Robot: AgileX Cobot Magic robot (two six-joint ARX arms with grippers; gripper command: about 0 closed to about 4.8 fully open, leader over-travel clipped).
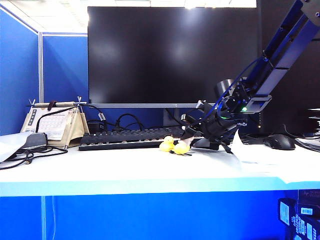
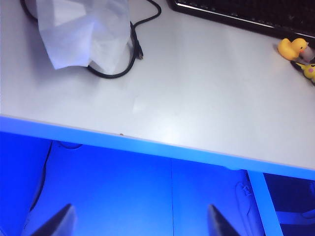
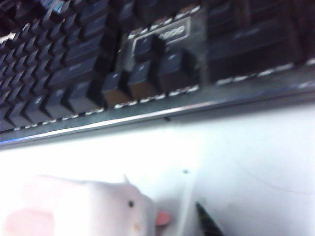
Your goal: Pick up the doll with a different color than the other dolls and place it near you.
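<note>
Pale doll [image 3: 93, 209] is seen low in the right wrist view, before the keyboard [image 3: 123, 73] — right gripper [image 1: 192, 132] hovering there, grip unclear; left gripper [image 2: 138, 223] spread wide, idle. Approach should be squared first.

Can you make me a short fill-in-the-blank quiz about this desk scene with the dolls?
1. The two dolls beside the right gripper are coloured ____.
2. Just behind those dolls lies a black ____.
3. The right wrist view shows a white doll with a small ____ nose.
4. The left gripper hangs above desk height, its jaws ____.

Missing words: yellow; keyboard; pink; open
</note>
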